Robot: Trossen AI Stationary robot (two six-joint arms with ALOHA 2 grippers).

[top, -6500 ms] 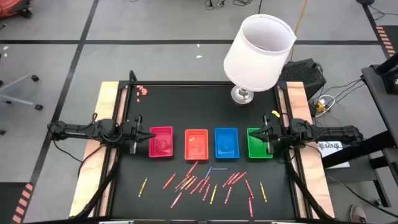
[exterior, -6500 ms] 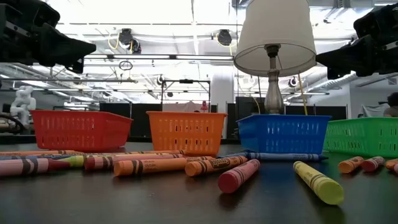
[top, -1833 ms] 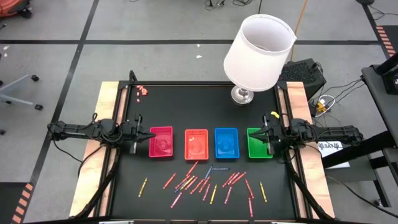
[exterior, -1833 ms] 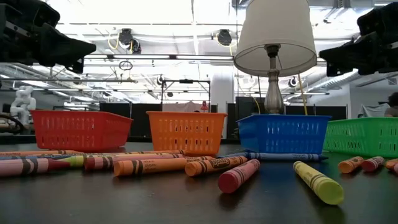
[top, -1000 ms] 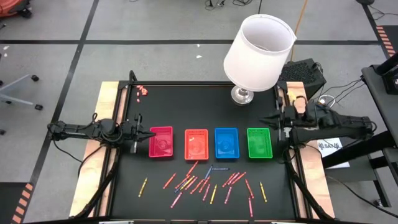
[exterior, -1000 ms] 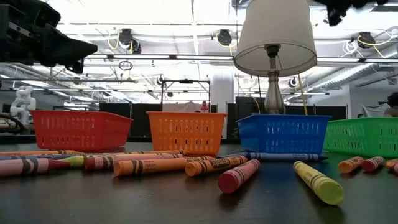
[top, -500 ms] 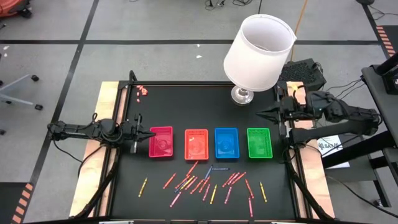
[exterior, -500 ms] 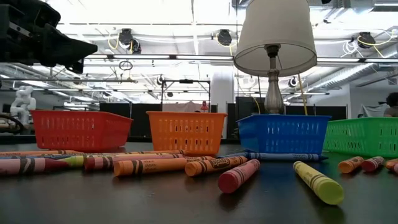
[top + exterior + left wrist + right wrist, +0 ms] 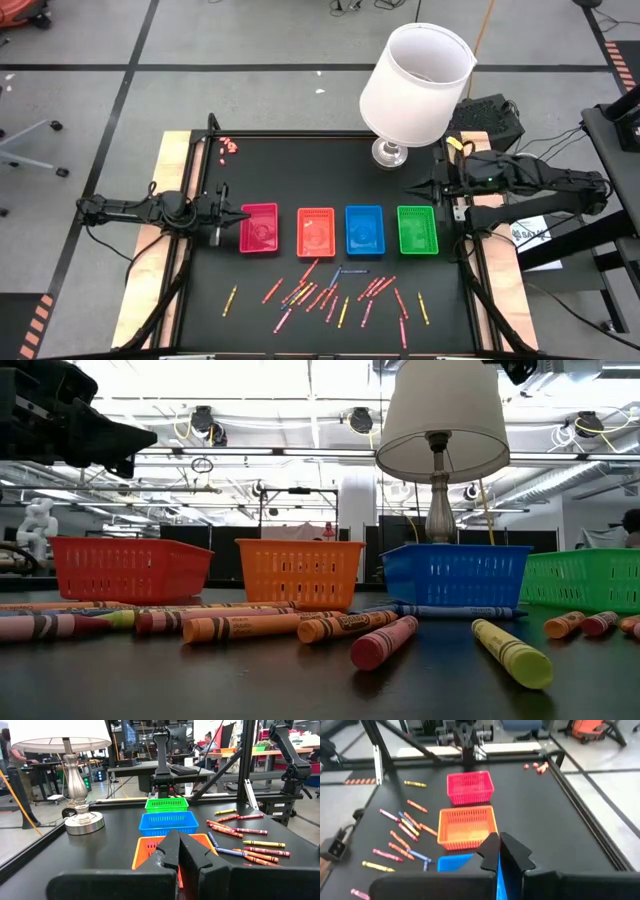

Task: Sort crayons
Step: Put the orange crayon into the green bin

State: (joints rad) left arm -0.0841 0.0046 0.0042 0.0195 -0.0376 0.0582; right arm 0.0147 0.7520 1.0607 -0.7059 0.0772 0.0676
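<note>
- The right gripper (image 9: 410, 189) is pinched fully shut with nothing in it. It hangs above the table just off the far edge of the green basket (image 9: 417, 229), with its tip aimed toward the middle of the table.
- The lamp (image 9: 414, 84) sits right behind that claw, with its base (image 9: 389, 152) close by on the far side.
- From the right wrist view, the closed fingers (image 9: 502, 854) look out over the blue basket (image 9: 455, 862), then the orange basket (image 9: 466, 826), then the red basket (image 9: 469, 786) farthest away.
- The crayons (image 9: 335, 294) are all still loose on the black table (image 9: 300, 170), scattered in a messy band on the near side of the four baskets, well away from the right claw and below its level.
- Mostly reds, oranges and pinks. A blue crayon (image 9: 351, 271) lies just in front of the blue basket, and a lone yellow crayon (image 9: 230, 298) sits off by itself toward the left arm's side.
- The left gripper (image 9: 240, 216) is parked at the outer edge of the red basket, also closed and empty. In its wrist view the fingers (image 9: 177, 851) point straight down the row of baskets.
- Some tiny pink-red bits (image 9: 229, 146) are clustered at the far corner on the left arm's side, nowhere near either claw.
- In the low view the nearest crayons, a fat yellow crayon (image 9: 511, 652) and a dark pink crayon (image 9: 384, 642), lie flat on the table.
</note>
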